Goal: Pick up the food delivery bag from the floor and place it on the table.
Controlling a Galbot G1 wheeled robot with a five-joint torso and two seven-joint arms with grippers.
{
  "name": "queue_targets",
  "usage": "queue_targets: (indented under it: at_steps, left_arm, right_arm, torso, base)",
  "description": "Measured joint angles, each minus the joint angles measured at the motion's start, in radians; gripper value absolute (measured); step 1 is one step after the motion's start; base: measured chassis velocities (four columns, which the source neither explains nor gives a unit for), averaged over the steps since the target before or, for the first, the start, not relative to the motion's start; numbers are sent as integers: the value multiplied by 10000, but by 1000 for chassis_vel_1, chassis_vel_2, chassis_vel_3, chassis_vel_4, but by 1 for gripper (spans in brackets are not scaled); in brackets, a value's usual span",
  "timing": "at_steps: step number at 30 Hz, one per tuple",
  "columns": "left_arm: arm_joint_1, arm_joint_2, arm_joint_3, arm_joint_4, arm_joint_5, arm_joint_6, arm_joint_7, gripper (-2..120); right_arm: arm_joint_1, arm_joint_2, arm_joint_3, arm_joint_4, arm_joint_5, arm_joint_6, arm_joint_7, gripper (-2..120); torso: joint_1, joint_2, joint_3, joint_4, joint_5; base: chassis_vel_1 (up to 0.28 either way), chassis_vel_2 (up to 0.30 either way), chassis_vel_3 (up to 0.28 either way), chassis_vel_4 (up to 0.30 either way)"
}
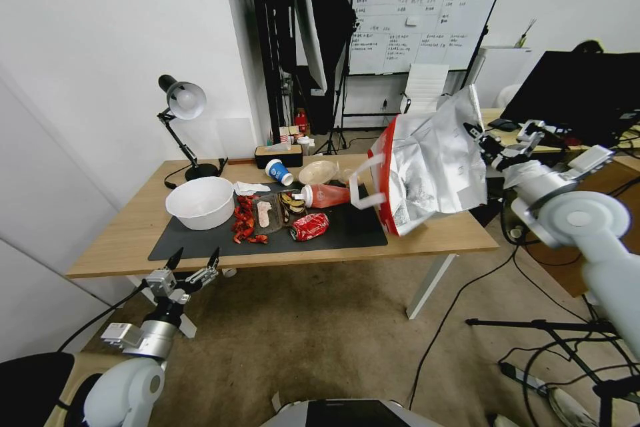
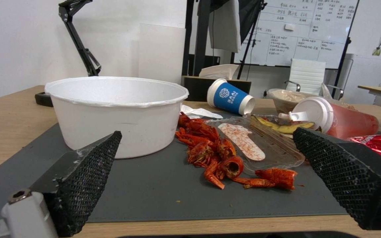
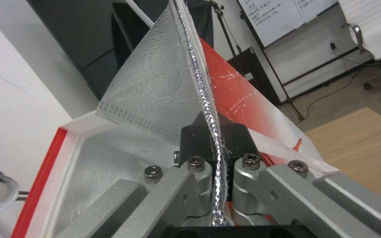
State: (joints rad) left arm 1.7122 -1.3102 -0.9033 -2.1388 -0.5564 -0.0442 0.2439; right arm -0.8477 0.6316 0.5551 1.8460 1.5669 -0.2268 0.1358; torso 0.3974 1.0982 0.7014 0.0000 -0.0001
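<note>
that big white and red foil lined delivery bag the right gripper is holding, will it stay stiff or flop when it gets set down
Likely floppy: the white and red foil-lined delivery bag hangs tilted from the right gripper, which pinches only its thin foil rim. Its crinkled walls look soft and probably light. It may sag or tip at the edge of the light-wood table.

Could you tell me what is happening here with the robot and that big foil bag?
The robot's right pincer is shut on the foil rim of the food delivery bag, holding it off the floor at the right end of the table; whether its bottom touches the tabletop cannot be told. The left pincer is open and empty, at the table's near edge, facing a white bowl and crayfish shells.
</note>
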Motion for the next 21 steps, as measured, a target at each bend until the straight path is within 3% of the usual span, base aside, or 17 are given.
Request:
queue_targets:
  at_steps: [11, 18, 21]
  left_arm:
    - [-13, -59, 122, 66, 62, -3, -14, 100]
    - [-141, -8, 142, 187, 65, -4, -32, 100]
    - [-193, 5, 183, 227, 58, -3, -37, 100]
  right_arm:
    - [1303, 23, -1596, -1406, -858, -91, -915, 0]
    - [1768, -10, -1993, -1807, -1182, -84, -1534, 21]
    - [1832, -52, -2042, -1816, -1313, -74, -1713, 36]
  torso:
    - [-2, -5, -3, 1, 2]
    - [-2, -6, -3, 0, 0]
    - [-2, -7, -4, 0, 1]
  base:
    - [0, 0, 0, 0]
    - [0, 0, 0, 0]
    - [0, 0, 0, 0]
